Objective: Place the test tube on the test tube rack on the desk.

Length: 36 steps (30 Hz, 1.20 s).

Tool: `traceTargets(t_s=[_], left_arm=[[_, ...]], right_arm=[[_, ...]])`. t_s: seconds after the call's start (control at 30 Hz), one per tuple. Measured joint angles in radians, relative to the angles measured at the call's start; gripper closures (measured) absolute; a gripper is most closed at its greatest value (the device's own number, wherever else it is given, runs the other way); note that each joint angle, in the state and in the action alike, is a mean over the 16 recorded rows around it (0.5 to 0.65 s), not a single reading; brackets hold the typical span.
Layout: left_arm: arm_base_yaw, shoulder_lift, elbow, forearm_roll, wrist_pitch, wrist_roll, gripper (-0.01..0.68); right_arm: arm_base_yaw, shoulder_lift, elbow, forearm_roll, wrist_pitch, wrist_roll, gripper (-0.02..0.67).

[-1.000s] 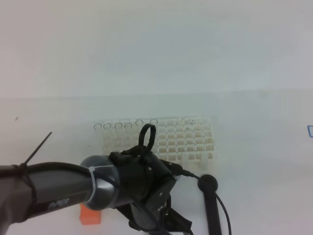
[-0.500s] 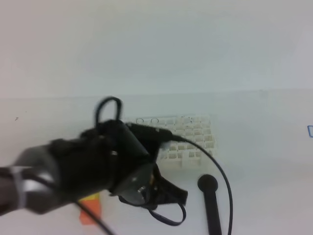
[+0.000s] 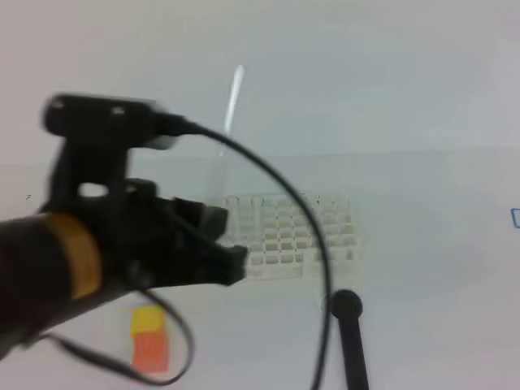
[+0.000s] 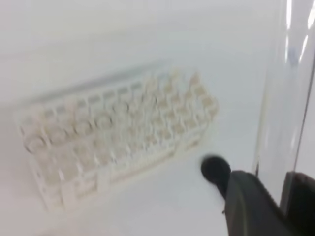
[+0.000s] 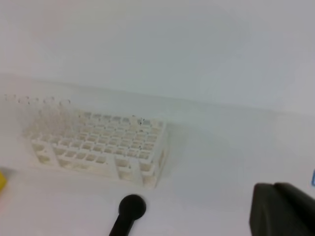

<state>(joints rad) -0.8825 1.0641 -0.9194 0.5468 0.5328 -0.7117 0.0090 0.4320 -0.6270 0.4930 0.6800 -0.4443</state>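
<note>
Seemingly left claw [image 3: 215, 244] pinching upright test tube [image 3: 230, 114], black stick [image 3: 349, 341] beside test tube rack [image 3: 292, 236], right claw unclear.

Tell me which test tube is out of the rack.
The test tube held upright by the left gripper, above the test tube rack; the other tubes stand in it.

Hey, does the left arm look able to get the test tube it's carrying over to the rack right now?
Probably yes. The left hand holds the test tube upright beside the test tube rack, with nothing between them; the black stick lies nearer the camera.
</note>
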Motion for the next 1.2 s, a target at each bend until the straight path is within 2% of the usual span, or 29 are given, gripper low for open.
traceTargets(t_s=[0.17,0.33,0.57,0.77,0.97,1.2], left_arm=[[0.0,-0.143,0.114,0.183,-0.085,-0.113,0.563],[0.0,-0.239,0.233,0.442,-0.174,-0.316,0.563],[0.0,-0.297,0.351,0.861,-0.306,-0.717,0.563],[0.0,-0.305,0.39,1.115,-0.371,-1.033,0.563],[0.0,-0.304,0.393,1.219,-0.361,-1.206,0.563],[0.0,-0.303,0.394,1.229,-0.353,-1.237,0.563]], right_arm=[[0.028,0.034,0.0,0.073,-0.005,-0.136,0.65],[0.069,0.094,-0.011,0.201,-0.01,-0.322,0.648],[0.121,0.224,-0.063,0.503,0.01,-0.644,0.617],[0.175,0.34,-0.117,0.763,0.037,-0.896,0.582],[0.322,0.461,-0.151,0.942,-0.002,-1.09,0.559],[0.581,0.62,-0.205,1.092,-0.175,-1.303,0.548]])
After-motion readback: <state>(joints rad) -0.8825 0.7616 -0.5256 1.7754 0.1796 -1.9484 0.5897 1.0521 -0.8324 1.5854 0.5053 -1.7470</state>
